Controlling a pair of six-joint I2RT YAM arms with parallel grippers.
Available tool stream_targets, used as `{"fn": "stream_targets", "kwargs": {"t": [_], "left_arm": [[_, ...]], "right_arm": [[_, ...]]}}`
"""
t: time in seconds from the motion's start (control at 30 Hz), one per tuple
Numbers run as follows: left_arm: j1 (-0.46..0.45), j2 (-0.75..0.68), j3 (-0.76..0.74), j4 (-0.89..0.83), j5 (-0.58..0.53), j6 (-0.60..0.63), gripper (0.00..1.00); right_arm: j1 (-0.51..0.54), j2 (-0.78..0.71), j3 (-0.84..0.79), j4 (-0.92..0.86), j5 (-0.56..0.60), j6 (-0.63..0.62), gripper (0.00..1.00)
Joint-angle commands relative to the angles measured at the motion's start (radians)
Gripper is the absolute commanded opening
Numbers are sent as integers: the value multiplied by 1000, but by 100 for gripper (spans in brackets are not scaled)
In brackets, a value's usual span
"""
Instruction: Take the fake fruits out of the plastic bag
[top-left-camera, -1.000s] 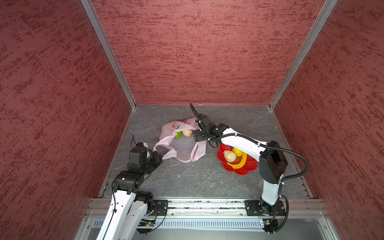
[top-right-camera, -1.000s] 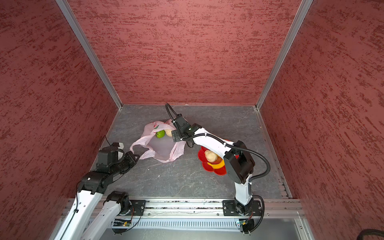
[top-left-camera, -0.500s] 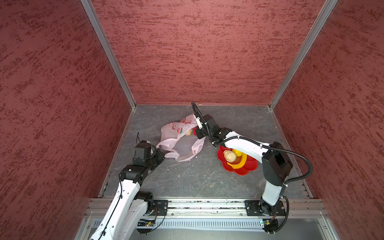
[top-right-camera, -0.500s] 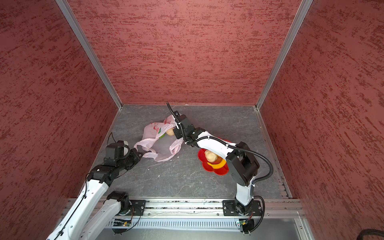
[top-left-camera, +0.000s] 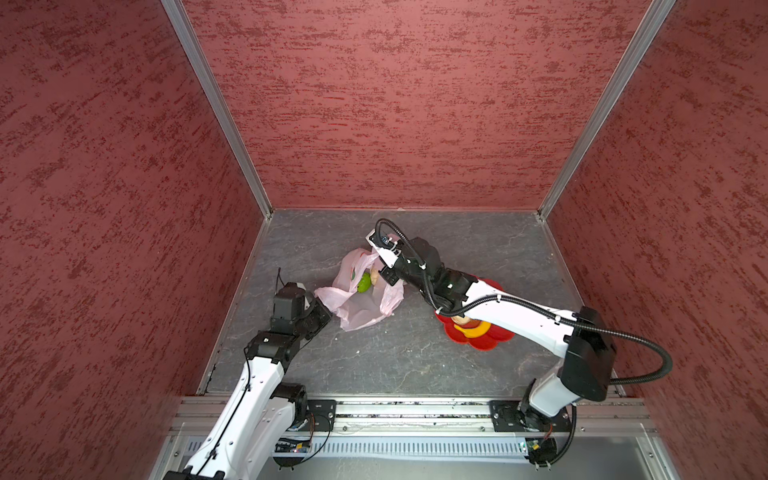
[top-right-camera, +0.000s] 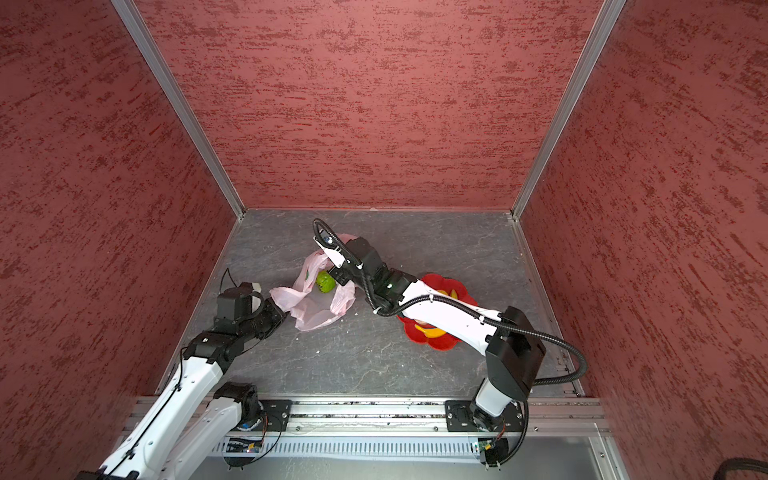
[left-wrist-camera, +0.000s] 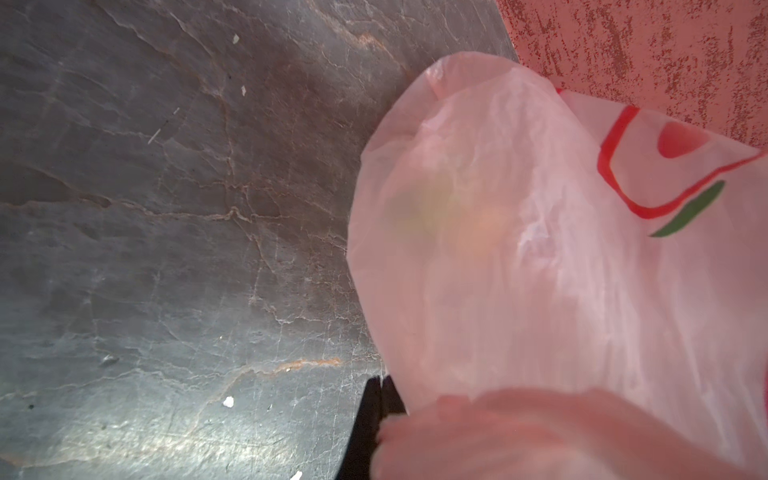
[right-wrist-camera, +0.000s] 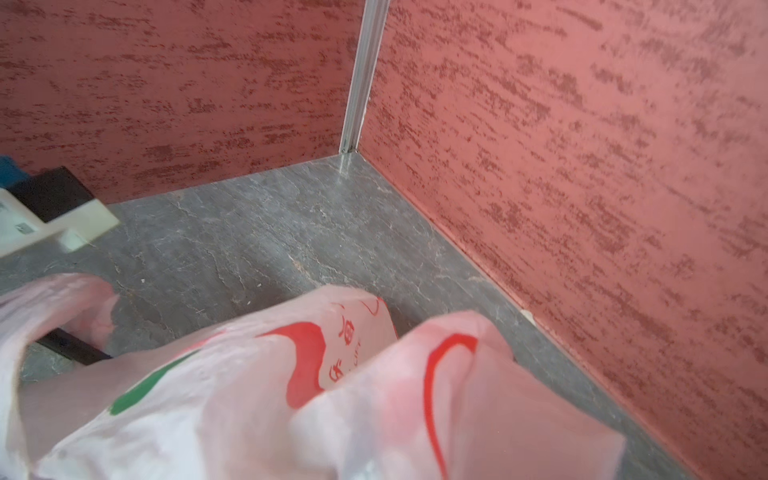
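Overhead stereo; wrists close on bag (left-wrist-camera: 519, 270)

Your right jaws, open a second ago, have closed on the rim of the bag (top-left-camera: 357, 311) at its 1 o'clock side. Your left jaws have pushed toward 2 o'clock, the bag has bunched narrower, and the green ball (top-left-camera: 364, 283) shows again.

The plastic bag (top-left-camera: 360, 311) is thin, translucent pale pink film, crinkled and faintly shiny. The table (top-left-camera: 395, 361) looks like grey veined stone with a dull sheen. The walls (top-left-camera: 395, 104) are rough, matt red; the corner post (top-left-camera: 217, 108) is brushed metal. The red dish (top-left-camera: 494, 338) is glossy plastic.
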Motion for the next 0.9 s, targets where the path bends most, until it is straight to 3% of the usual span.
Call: {"fn": "stream_targets", "kwargs": {"t": [0.0, 0.37, 0.67, 0.87], "left_arm": [[3, -24, -19, 17, 15, -21, 0], [-2, -67, -36, -9, 21, -40, 0], [0, -85, 62, -28, -8, -38, 0], [3, -5, 197, 21, -38, -1, 0]], "right_arm": [[23, -31, 18, 52, 41, -101, 7], [10, 25, 16, 49, 53, -102, 7], [-90, 95, 73, 49, -83, -74, 7], [-173, 198, 229, 33, -211, -89, 7]]}}
